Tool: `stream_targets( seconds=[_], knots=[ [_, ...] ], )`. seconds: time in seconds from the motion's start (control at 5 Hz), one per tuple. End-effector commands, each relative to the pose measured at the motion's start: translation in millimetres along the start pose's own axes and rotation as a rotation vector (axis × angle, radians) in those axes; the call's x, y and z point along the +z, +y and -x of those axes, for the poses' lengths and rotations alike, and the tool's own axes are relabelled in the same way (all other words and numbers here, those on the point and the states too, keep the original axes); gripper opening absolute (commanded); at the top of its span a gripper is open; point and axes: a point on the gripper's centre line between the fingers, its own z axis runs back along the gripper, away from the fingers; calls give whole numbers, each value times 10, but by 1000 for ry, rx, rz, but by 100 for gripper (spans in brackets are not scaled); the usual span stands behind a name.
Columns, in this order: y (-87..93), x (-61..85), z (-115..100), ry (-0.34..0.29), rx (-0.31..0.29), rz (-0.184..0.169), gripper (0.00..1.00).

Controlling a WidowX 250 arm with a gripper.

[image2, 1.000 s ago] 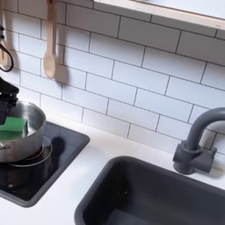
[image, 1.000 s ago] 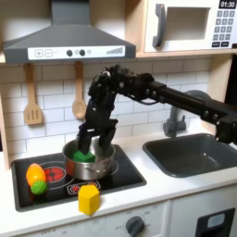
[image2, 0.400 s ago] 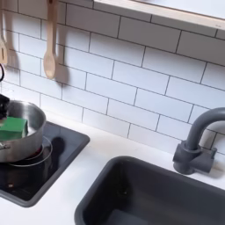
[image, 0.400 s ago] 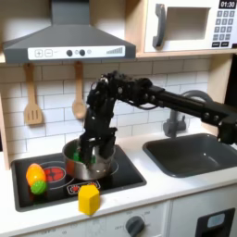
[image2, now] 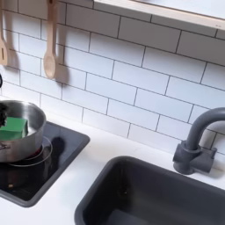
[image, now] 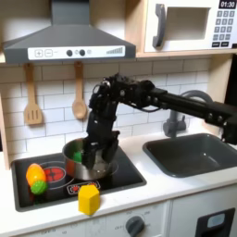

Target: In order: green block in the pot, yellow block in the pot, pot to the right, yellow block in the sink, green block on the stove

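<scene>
One block, the green block (image2: 12,128), lies in the pot (image2: 33,119); the tool (image: 96,153) hangs over it, grip unclear. Next, centre squarely over the yellow block (image: 88,199).

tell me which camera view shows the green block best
The second exterior view: the green block lies inside the pot with its top face unobstructed. In the first exterior view the arm and end effector hang over the pot, so only a little green can be made out there.
</scene>
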Motion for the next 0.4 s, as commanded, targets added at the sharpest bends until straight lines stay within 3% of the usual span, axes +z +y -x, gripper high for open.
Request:
stream_targets(
  seconds=[0.0,0.2],
  knots=[
    [-11,8,-9,2,17,2,100],
    [26,26,39,21,16,5,100]
  ],
)
